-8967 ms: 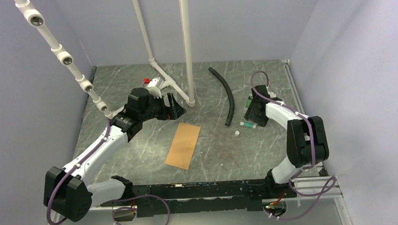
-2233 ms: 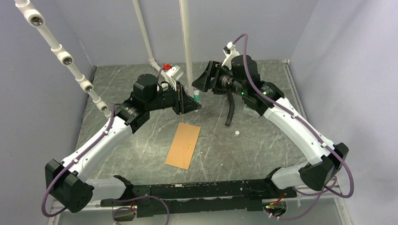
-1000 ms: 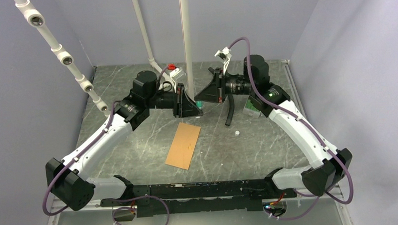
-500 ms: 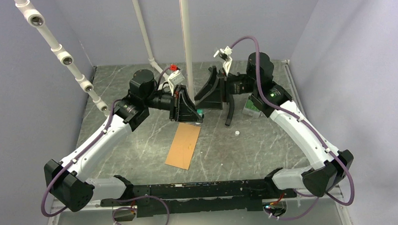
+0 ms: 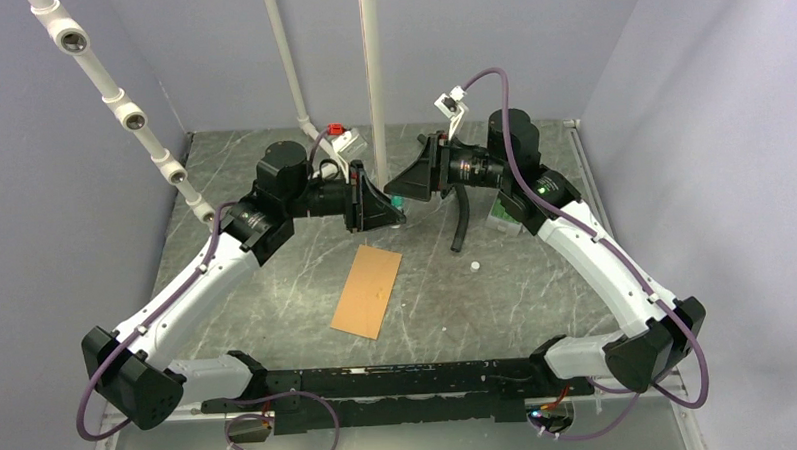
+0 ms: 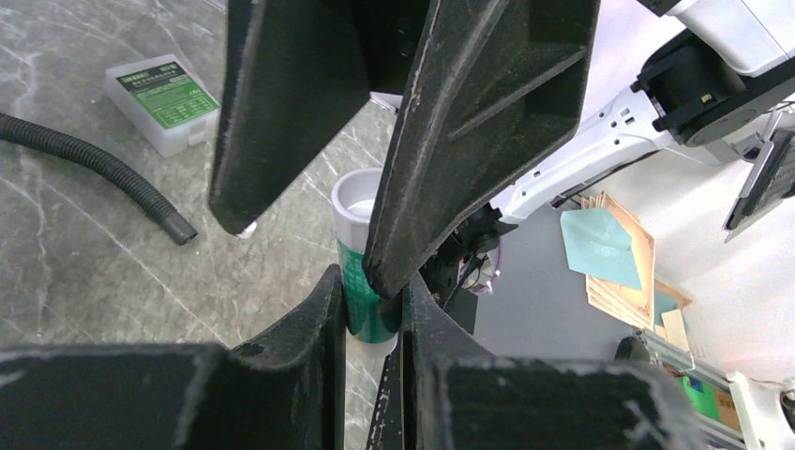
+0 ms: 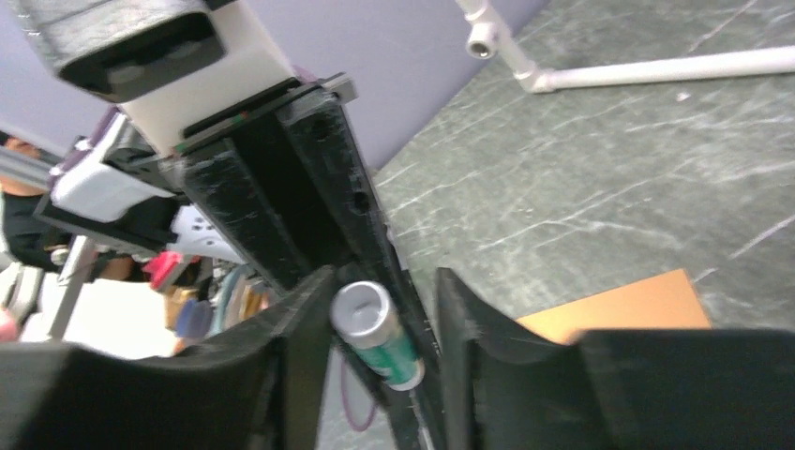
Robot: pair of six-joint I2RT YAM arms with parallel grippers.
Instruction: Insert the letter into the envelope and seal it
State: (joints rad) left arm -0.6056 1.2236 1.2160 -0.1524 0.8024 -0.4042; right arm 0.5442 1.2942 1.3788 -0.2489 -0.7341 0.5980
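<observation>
An orange-brown kraft paper envelope [image 5: 367, 291] lies flat on the dark, marble-veined counter [image 5: 267, 290], closest to the arm bases, its long edges slanting away to the right. A tiny white cap [image 5: 474, 266] sits on the counter to the right of the envelope's far end, apart from it.

Above that far end, clear of the counter, the two arms meet tip to tip. The left pincer [image 6: 373, 314] is pressed onto the green body of a small green-and-white tube [image 6: 356, 281], pinching it. The right pincer [image 7: 386, 286] faces it from the opposite side with its fingers spread, straddling the tube's pale end. One finger is close against the tube and the other stands off, and I cannot tell whether either touches it.

Farther right of the envelope lies a black ribbed hose [image 5: 461, 228], and just past it a clear plastic box with a green label [image 6: 164, 89]. Just behind the envelope's far end, white plastic pipes [image 5: 375, 86] rise at the back of the counter.
</observation>
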